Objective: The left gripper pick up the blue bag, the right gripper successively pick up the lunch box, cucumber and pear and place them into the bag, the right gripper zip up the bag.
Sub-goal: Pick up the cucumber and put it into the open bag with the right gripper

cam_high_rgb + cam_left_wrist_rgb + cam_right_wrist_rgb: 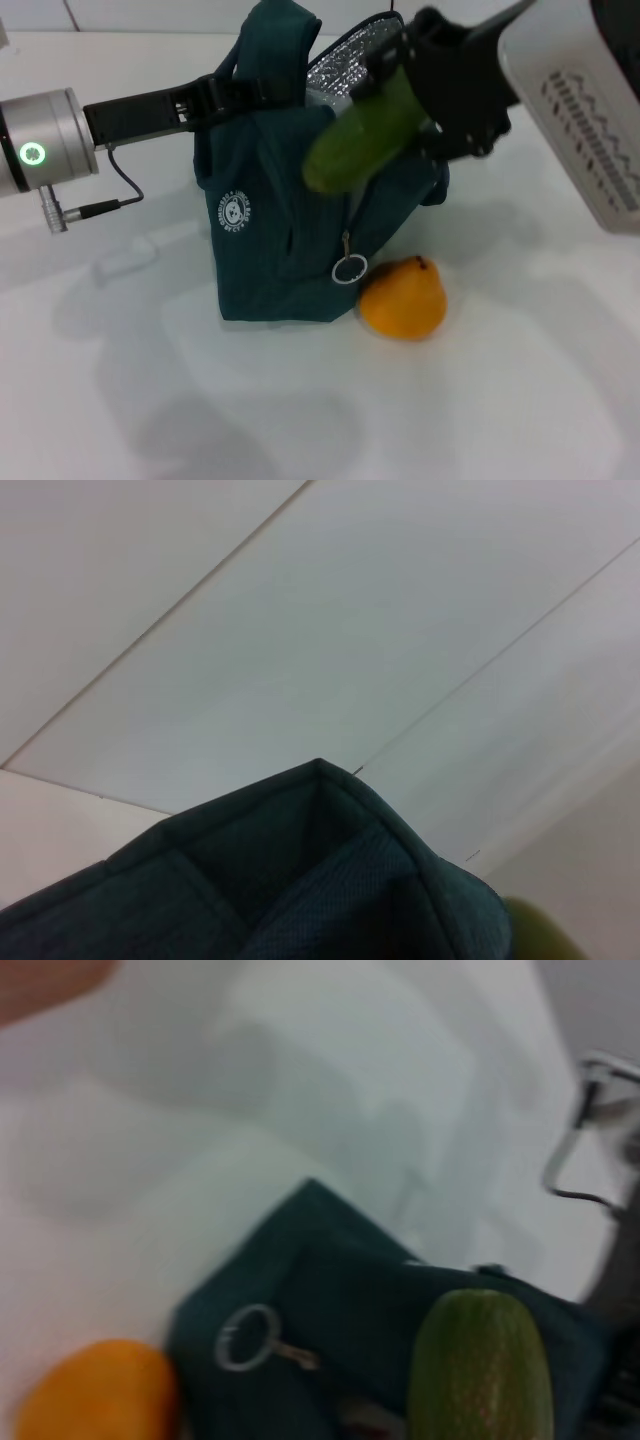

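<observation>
The blue bag point(270, 220) stands on the white table, its mouth open and its silver foil lining point(345, 65) showing. My left gripper point(240, 92) is shut on the bag's handle at its upper left and holds the bag up. My right gripper point(425, 95) is part open around the cucumber point(365, 130) and holds it tilted over the bag's right rim, its free end out in front of the bag. The pear point(403, 298) lies on the table against the bag's lower right corner, beside the ring zip pull point(349, 268). The lunch box is out of sight.
A black cable point(115, 190) hangs from my left wrist point(45, 145) over the table. My right arm's white housing point(575, 110) fills the upper right. The right wrist view shows the cucumber point(480, 1365), ring pull point(245, 1338) and pear point(95, 1390).
</observation>
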Action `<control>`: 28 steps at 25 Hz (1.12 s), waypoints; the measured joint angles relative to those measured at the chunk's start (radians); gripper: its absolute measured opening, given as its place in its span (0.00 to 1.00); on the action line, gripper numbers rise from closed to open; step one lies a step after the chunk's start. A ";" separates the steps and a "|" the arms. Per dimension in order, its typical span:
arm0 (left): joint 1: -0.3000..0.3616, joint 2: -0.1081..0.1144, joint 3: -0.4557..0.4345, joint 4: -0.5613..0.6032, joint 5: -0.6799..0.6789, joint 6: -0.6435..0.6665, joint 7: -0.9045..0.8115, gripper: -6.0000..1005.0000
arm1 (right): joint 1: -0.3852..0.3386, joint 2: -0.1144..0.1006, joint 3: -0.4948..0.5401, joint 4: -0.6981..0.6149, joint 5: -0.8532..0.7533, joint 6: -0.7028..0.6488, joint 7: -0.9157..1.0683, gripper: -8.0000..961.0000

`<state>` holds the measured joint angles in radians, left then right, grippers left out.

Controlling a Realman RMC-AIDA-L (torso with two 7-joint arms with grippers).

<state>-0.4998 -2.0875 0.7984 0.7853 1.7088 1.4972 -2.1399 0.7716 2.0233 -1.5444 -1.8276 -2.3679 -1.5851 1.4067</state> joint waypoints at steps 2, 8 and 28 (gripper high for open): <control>-0.001 0.001 -0.002 0.000 0.000 0.000 0.000 0.06 | -0.006 0.000 0.014 -0.004 0.003 0.038 0.001 0.61; -0.001 0.000 0.000 0.000 -0.010 0.000 0.000 0.06 | -0.035 0.003 0.072 0.019 0.029 0.223 0.017 0.62; -0.036 0.006 -0.006 0.007 -0.016 -0.006 -0.002 0.06 | -0.138 -0.001 0.153 0.304 0.587 0.778 0.078 0.63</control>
<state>-0.5360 -2.0815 0.7923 0.7925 1.6926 1.4915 -2.1420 0.6338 2.0219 -1.3913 -1.5241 -1.7805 -0.8072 1.4843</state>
